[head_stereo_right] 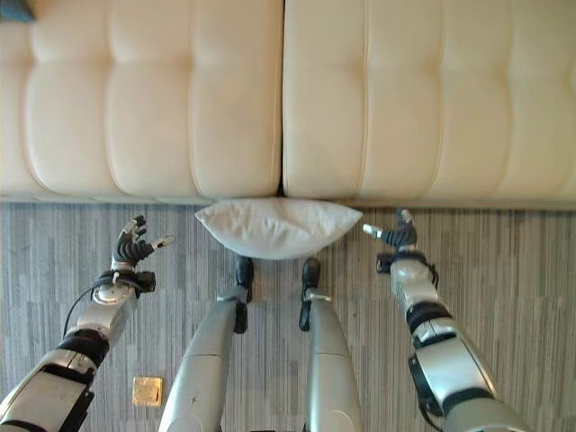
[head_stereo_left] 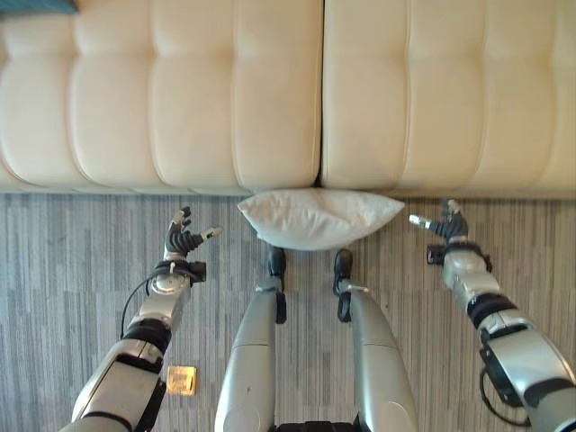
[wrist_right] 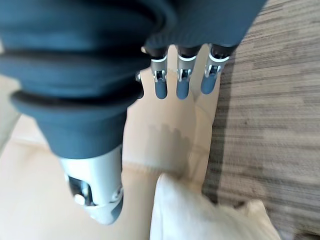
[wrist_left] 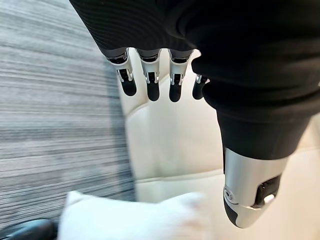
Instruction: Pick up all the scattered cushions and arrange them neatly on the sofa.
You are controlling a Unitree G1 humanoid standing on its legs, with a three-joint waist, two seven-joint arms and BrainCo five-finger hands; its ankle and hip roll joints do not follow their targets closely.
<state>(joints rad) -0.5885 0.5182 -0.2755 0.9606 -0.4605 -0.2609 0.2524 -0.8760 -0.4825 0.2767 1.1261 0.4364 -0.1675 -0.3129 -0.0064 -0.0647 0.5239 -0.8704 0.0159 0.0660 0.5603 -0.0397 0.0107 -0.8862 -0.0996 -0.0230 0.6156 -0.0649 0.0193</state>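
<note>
**White cushion on the floor, both hands empty**

White, soft cushion standing on edge on the grey striped carpet, slightly puffed, leaning against the front of the cream sofa. Placed right below the seam where the two tufted seat sections meet, so roughly centred between the arms. Not on the sofa seat, and touched by neither hand.

Left hand raised over the carpet to the cushion's left, near it but apart, with fingers straight and spread, thumb pointing toward the cushion, holding nothing. Same relaxed, extended fingers seen in the left wrist view, with sofa leather and a corner of the cushion past them.

Right hand mirrored on the cushion's right, likewise apart from it, fingers extended, thumb stretched toward the cushion, empty. Straight fingers confirmed in the right wrist view, above the sofa's edge and the cushion.

Small yellow square tag flat on the carpet beside the left forearm. Sliver of teal fabric at the sofa's far left corner.
</note>
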